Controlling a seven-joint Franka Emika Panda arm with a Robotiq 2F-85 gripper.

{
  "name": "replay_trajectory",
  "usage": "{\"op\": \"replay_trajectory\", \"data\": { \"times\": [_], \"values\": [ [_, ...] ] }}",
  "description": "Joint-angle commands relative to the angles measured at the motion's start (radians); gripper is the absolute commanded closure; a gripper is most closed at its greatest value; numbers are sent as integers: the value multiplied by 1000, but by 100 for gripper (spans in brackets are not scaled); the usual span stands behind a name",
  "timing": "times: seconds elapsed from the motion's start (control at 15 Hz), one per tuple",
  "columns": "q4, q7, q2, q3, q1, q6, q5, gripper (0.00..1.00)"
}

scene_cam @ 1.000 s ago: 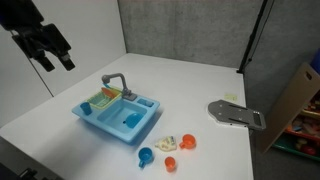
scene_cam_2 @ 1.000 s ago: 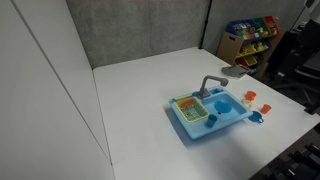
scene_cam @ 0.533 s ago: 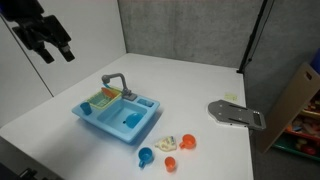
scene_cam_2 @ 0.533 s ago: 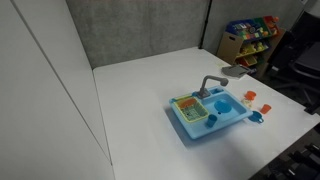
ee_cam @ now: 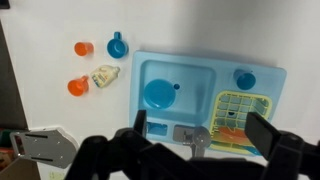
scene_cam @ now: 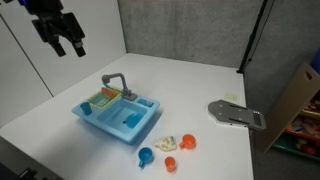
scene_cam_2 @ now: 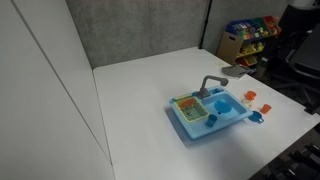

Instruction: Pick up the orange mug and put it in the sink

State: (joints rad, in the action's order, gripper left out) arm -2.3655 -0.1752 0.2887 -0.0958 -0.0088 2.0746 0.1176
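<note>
The orange mug point(scene_cam: 188, 142) stands on the white table to the side of the sink, and shows in the wrist view point(ee_cam: 78, 87) and small in an exterior view point(scene_cam_2: 250, 96). The light blue sink point(scene_cam: 100, 120) with grey faucet point(scene_cam: 115, 82) is mid-table; its basin rim point(ee_cam: 200, 70) and green-yellow rack point(ee_cam: 240, 115) show from above. My gripper point(scene_cam: 66, 44) is open and empty, high above the table and far from the mug. In the wrist view the gripper point(ee_cam: 200, 130) hangs over the faucet side of the sink.
A blue mug point(scene_cam: 146, 156), a paler orange piece point(scene_cam: 170, 163) and a cream toy point(scene_cam: 167, 145) lie by the orange mug. A grey flat object point(scene_cam: 237, 115) lies further along the table. A toy shelf point(scene_cam_2: 250, 35) stands beside it.
My gripper has moved up and sideways toward the grey back wall, still open. Nothing on the table has moved.
</note>
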Motion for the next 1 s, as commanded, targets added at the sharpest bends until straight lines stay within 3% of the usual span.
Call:
{"op": "replay_trajectory", "data": {
  "times": [0.0, 0.93],
  "values": [
    [74, 19, -93, 52, -11, -33, -42, 0],
    [247, 3, -399, 199, -102, 28, -115, 0]
  ]
}}
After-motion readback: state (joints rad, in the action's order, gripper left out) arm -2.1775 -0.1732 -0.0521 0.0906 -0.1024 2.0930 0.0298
